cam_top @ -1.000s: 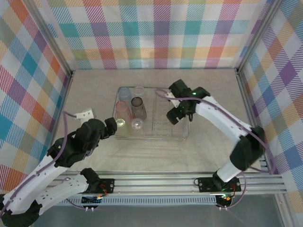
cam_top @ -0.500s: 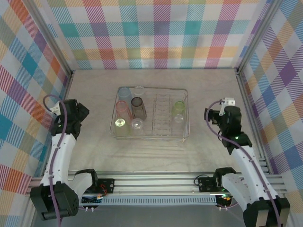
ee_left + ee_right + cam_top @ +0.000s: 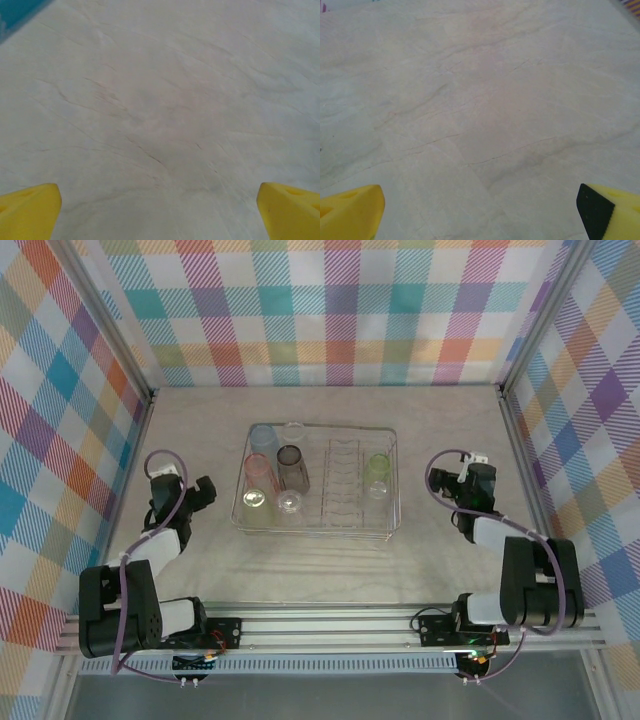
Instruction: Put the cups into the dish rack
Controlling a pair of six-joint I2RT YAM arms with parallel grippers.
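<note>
The dish rack (image 3: 396, 502), a silvery wire basket, sits mid-table. Inside it on the left stand a blue cup (image 3: 263, 437), a clear cup (image 3: 293, 430), a smoky grey cup (image 3: 292, 468), a pink cup (image 3: 258, 472), a yellow-green cup (image 3: 253, 502) and another clear cup (image 3: 290, 503). A green cup (image 3: 377, 467) stands at the rack's right end. My left gripper (image 3: 205, 492) (image 3: 160, 215) rests left of the rack, open, with bare table between its yellow fingertips (image 3: 30, 210). Right of the rack my right gripper (image 3: 447, 485) (image 3: 480, 215) is open over bare table too.
Both arms are folded low near the side walls. Checked fabric walls and aluminium posts (image 3: 520, 440) close the table on three sides. A metal rail (image 3: 330, 625) runs along the near edge.
The right gripper was over the rack's right end and has drawn back to the right side, leaving the green cup in the rack. The left arm has pulled back and folded down at the left.
</note>
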